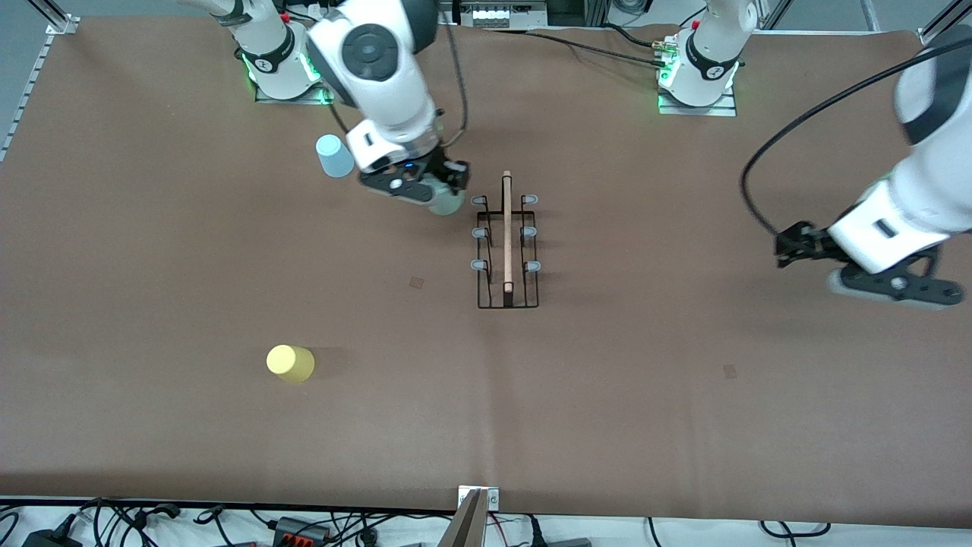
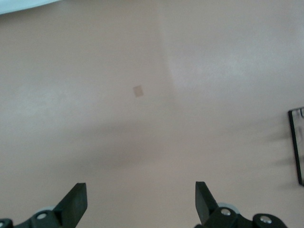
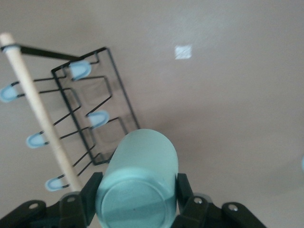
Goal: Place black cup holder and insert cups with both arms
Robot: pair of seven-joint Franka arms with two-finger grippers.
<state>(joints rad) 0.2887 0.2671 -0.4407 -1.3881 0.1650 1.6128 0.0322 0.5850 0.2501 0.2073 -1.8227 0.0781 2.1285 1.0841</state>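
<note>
The black cup holder (image 1: 506,235) stands upright at mid-table with its wooden rod on top and no cups on its light-blue-tipped pegs. My right gripper (image 1: 444,191) is shut on the pale green cup (image 1: 447,202) and holds it in the air just beside the holder's end toward the robots' bases. In the right wrist view the cup (image 3: 140,175) sits between the fingers (image 3: 183,187), with the holder (image 3: 118,90) close by. The light blue cup (image 1: 334,156) and the yellow cup (image 1: 290,363) stand upside down on the table. My left gripper (image 1: 790,247) is open and empty (image 2: 141,199) over bare table.
Small square marks (image 1: 416,282) (image 1: 730,371) are on the brown table. A camera mount (image 1: 478,516) sits at the front edge. The holder's edge (image 2: 297,147) shows in the left wrist view. Arm bases and cables line the table's top edge.
</note>
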